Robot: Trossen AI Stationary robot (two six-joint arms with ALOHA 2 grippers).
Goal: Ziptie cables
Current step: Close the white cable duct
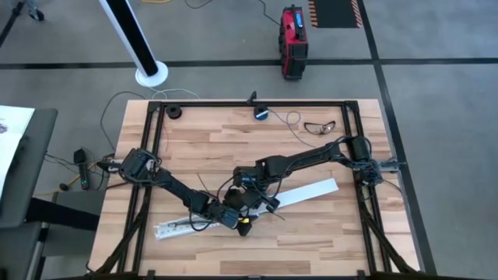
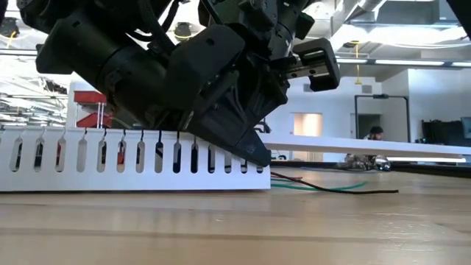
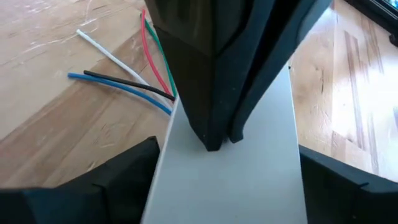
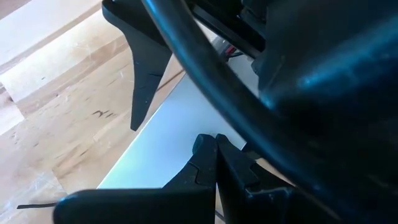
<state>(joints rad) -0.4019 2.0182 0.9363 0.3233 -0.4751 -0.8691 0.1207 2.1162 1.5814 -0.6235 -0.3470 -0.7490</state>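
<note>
White slotted strip [image 2: 132,158] under left gripper [image 3: 217,142], fingers open beside loose cables [image 3: 134,84]; right gripper's [image 1: 268,204] state unclear

Pale planked wood table [image 1: 202,148], smooth matt white plastic strip [image 2: 44,158], thin plastic-sheathed cables [image 3: 134,84]

Two matte black jointed arms, left arm [image 1: 167,180], right arm [image 1: 307,158], chunky angular housings, looping black cables, tapered dark fingers [image 3: 214,134].

The cables [image 3: 134,84] run under the white strip [image 3: 230,180], their far ends hidden by the left claw [image 3: 217,140].
</note>
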